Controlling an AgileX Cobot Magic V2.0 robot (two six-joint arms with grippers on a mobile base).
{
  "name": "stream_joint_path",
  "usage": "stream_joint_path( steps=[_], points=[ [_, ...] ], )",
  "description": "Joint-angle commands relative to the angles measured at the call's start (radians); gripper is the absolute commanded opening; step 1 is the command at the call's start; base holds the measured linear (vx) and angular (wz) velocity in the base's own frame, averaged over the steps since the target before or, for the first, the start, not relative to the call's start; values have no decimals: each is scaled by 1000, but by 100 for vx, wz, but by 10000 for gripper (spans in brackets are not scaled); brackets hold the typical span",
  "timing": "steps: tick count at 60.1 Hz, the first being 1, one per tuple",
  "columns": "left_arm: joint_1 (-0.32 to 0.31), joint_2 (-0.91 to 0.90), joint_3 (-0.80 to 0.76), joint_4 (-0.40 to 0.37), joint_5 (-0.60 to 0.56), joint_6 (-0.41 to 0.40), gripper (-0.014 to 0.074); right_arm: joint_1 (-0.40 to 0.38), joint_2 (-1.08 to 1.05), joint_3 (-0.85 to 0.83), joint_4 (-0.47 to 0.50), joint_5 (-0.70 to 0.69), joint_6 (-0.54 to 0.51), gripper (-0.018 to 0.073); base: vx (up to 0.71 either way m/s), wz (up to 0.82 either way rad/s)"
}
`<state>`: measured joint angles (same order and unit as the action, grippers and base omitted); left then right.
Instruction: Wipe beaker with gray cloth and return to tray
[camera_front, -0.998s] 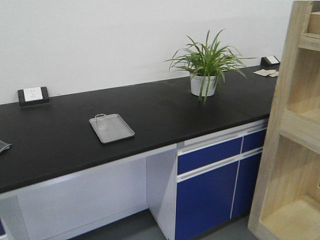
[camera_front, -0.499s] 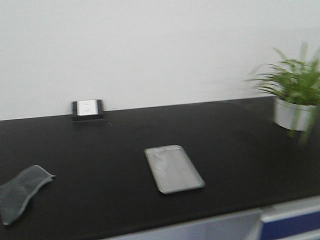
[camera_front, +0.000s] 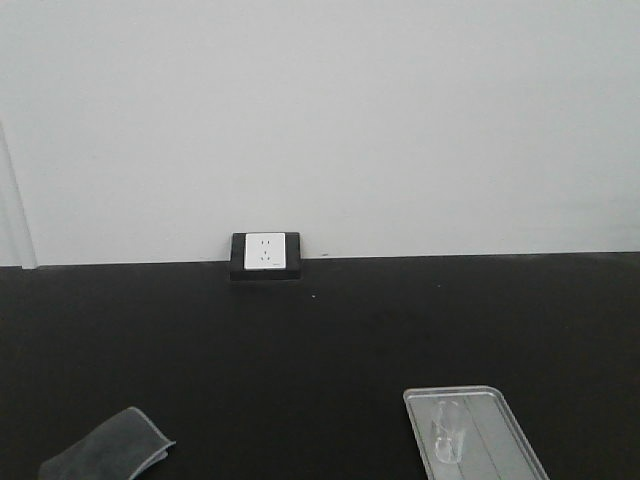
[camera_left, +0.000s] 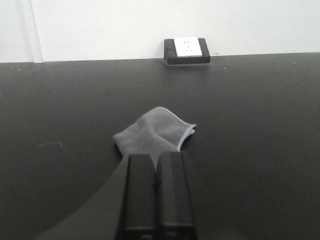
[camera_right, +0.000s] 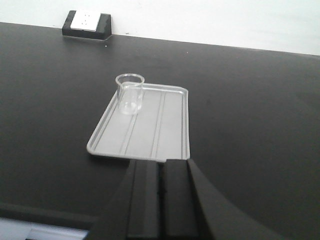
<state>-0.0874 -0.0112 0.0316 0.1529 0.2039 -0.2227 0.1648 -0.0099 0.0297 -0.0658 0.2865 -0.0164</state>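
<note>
Socket: a white outlet in a low black box was seen at the back of the countertop, set against the wall. It is taken as the landmark for every place below.
Countertop: a black, matte surface was shown running from the socket toward the cameras.
Wall: a plain white wall was seen directly behind the socket.
Gray cloth: it was laid flat on the countertop, well in front of the socket and to its left in the front view. It was loosely folded, with one corner pointed back toward the socket and a thin lighter edge showing along one side.
Tray: the silvery tray was set flat on the countertop, well in front of the socket and to its right in the front view. It was well apart from the cloth.
Beaker: the clear glass was stood upright inside the tray, in the tray corner nearest the socket.
Left gripper: its two black jaws were pressed together with nothing between them. It was aimed at the gray cloth, just short of the cloth's near edge. Whether the cloth was touched could not be told.
Right gripper: its jaws were likewise pressed together and nothing was held. It was placed at the tray end farthest from the socket, apart from the beaker.
</note>
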Motion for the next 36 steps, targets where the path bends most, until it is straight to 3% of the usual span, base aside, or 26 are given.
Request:
stream_joint_path(
  steps=[1,36],
  points=[
    [1,-14,-13,-6,-77,-7,-6,-2,-11,15,-9,-80,-5,-8,36,6],
    [1,-14,-13,-6,-77,-7,-6,-2,-11,15,-9,-80,-5,-8,21,14]
  ],
)
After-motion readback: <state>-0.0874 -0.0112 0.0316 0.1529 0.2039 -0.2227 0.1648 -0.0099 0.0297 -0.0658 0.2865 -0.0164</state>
